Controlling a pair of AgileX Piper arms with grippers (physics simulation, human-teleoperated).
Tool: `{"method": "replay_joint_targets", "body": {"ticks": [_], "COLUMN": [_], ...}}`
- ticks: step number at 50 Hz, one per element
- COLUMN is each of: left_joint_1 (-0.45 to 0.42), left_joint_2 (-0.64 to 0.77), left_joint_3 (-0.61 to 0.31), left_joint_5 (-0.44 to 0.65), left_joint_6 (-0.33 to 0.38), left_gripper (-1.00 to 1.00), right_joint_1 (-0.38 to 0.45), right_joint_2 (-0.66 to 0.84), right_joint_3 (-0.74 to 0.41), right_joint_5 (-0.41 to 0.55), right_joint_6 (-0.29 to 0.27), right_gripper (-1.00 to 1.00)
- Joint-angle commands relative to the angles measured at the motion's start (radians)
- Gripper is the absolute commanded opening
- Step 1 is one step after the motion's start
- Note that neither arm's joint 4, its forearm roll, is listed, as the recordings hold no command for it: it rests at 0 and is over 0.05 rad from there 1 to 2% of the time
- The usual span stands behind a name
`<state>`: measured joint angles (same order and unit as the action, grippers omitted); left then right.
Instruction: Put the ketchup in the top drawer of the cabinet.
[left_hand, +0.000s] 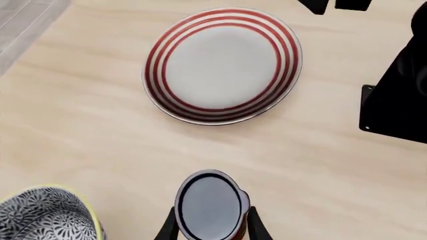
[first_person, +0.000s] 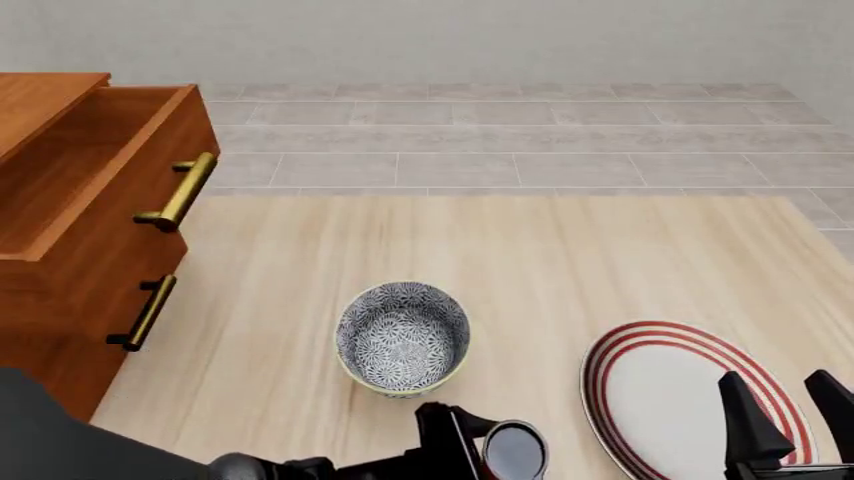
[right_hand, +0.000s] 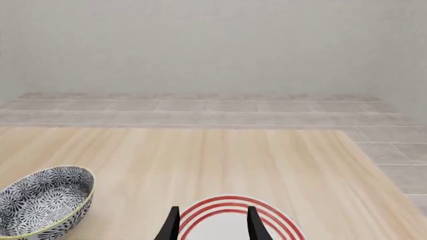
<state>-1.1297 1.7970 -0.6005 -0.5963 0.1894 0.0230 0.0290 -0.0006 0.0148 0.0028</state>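
Note:
My left gripper is shut on the ketchup, a small red bottle whose dark round end faces up, low over the table's near edge. In the left wrist view the bottle's round end sits between the two fingers. The reddish-brown cabinet stands at the far left. Its top drawer is pulled open, with the brass handle towards the table; the inside looks empty. My right gripper is open and empty above the striped plate; its fingers are apart in the right wrist view.
A patterned grey bowl stands between the ketchup and the cabinet, also in the left wrist view. A white plate with red rings lies at the near right. The lower drawer is shut. Grey floor tiles lie beyond the table.

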Motion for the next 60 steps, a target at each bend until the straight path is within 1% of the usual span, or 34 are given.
{"method": "replay_joint_targets", "body": {"ticks": [1,15,18,19,20,21,23,26,28,31,32,33,34,36,39,45,47,50,52,58,60], "left_joint_1": [0.014,0.016,0.024,0.027,0.027,0.024,0.019,0.046,0.084,0.066,0.066,0.075,0.075,0.080,0.094,0.110,0.126,0.158,0.159,0.224,0.239], "left_joint_2": [-0.020,-0.069,-0.087,-0.102,-0.102,-0.123,-0.207,-0.318,-0.375,-0.438,-0.439,-0.485,-0.485,-0.530,-0.589,-0.650,-0.673,-0.715,-0.719,-0.779,-0.806], "left_joint_3": [-0.009,0.004,-0.002,0.010,0.010,0.018,0.017,0.025,0.034,0.033,0.033,0.042,0.042,0.039,0.048,0.058,0.059,0.075,0.077,0.105,0.117], "left_joint_5": [0.014,0.037,0.080,0.072,0.072,0.079,0.148,0.217,0.250,0.301,0.301,0.317,0.317,0.359,0.390,0.432,0.452,0.465,0.467,0.494,0.498], "left_joint_6": [-0.004,-0.005,-0.026,-0.002,-0.002,0.011,-0.015,-0.030,-0.033,-0.032,-0.032,-0.033,-0.033,-0.051,-0.050,-0.050,-0.061,-0.050,-0.051,-0.076,-0.064], "left_gripper": [-1.00,-1.00,-1.00,-1.00,-1.00,-1.00,-1.00,-1.00,-1.00,-1.00,-1.00,-1.00,-1.00,-1.00,-1.00,-1.00,-1.00,-1.00,-1.00,-1.00,-1.00], "right_joint_1": [0.003,0.004,0.001,0.001,0.001,0.000,-0.002,-0.007,-0.006,-0.007,-0.007,-0.007,-0.007,-0.008,-0.006,-0.003,-0.003,-0.001,-0.001,0.000,-0.002], "right_joint_2": [0.005,0.007,0.003,0.000,0.000,-0.003,-0.005,-0.007,-0.008,-0.012,-0.013,-0.016,-0.017,-0.016,-0.023,-0.015,-0.012,-0.010,-0.009,-0.013,-0.013], "right_joint_3": [0.000,0.000,0.000,0.000,0.000,0.000,0.000,0.000,0.000,0.000,0.000,0.000,0.000,0.000,0.000,0.000,0.000,0.000,0.000,0.000,0.000], "right_joint_5": [-0.003,-0.005,0.000,0.002,0.002,0.005,0.007,0.006,0.006,0.009,0.009,0.012,0.012,0.010,0.016,0.011,0.009,0.008,0.008,0.008,0.009], "right_joint_6": [0.001,0.000,0.000,0.000,0.000,0.001,0.000,0.007,0.011,0.014,0.014,0.015,0.015,0.017,0.017,0.017,0.017,0.016,0.017,0.021,0.023], "right_gripper": [1.00,1.00,1.00,1.00,1.00,1.00,1.00,1.00,1.00,1.00,1.00,1.00,1.00,1.00,1.00,1.00,1.00,1.00,1.00,1.00,1.00]}}
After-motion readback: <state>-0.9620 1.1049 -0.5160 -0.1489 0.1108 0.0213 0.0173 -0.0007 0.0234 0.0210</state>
